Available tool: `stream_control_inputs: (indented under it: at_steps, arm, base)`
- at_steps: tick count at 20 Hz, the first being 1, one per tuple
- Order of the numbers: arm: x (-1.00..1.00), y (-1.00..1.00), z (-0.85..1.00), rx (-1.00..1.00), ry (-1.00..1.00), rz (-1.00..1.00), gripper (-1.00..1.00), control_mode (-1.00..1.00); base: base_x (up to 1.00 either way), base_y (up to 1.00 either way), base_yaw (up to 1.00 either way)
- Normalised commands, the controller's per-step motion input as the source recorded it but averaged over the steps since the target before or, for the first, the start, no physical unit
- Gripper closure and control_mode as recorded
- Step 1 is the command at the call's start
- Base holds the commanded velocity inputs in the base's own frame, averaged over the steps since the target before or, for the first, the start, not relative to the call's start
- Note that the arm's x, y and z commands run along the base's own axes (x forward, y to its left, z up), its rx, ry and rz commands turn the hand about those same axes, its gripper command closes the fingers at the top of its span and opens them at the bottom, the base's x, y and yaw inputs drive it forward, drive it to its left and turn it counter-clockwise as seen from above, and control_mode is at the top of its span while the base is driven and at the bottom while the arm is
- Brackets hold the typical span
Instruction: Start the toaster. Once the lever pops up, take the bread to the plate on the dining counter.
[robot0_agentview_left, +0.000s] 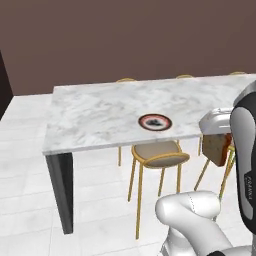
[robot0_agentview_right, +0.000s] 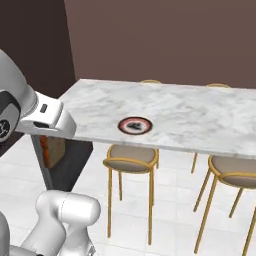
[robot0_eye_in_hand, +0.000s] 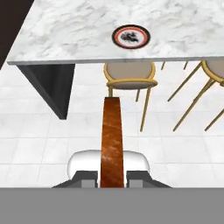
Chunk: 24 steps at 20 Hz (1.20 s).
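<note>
My gripper (robot0_eye_in_hand: 112, 177) is shut on the bread (robot0_eye_in_hand: 112, 140), a tan-brown slice seen edge-on and standing up between the fingers. From the base views the bread (robot0_agentview_left: 219, 148) hangs below the hand, in front of the dining counter (robot0_agentview_left: 100, 115) and lower than its marble top. The bread (robot0_agentview_right: 52, 150) sits under the white hand short of the counter's front edge. The plate (robot0_agentview_left: 155, 122), with dark rim and red ring, lies on the counter near its front edge, ahead of the gripper. The plate (robot0_eye_in_hand: 131, 36) is apart from the bread. The toaster is out of view.
Yellow-framed stools (robot0_agentview_left: 159, 155) stand tucked under the counter's front edge, one right below the plate (robot0_agentview_right: 135, 125) and another (robot0_agentview_right: 235, 172) further right. The counter's dark base (robot0_eye_in_hand: 52, 83) is at its left end. White tiled floor lies between me and the counter.
</note>
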Motion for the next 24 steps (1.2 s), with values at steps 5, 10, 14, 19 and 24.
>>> stream_control_inputs:
  at_steps: [5,10,14,19,24]
  arm:
    - [0.00,0.00,0.00,0.00,0.00,0.00,1.00,1.00]
    - [0.00,0.00,0.00,0.00,0.00,0.00,1.00,1.00]
    - [0.00,0.00,0.00,0.00,0.00,0.00,1.00,1.00]
    - [0.00,0.00,0.00,0.00,0.00,0.00,1.00,1.00]
    - [0.00,0.00,0.00,0.00,0.00,0.00,1.00,1.00]
  base:
    - [0.49,-0.27,0.40]
    - [0.51,-0.35,0.22]
    - [0.48,-0.49,0.13]
    - [0.23,-0.49,0.00]
    - [0.07,-0.47,-0.04]
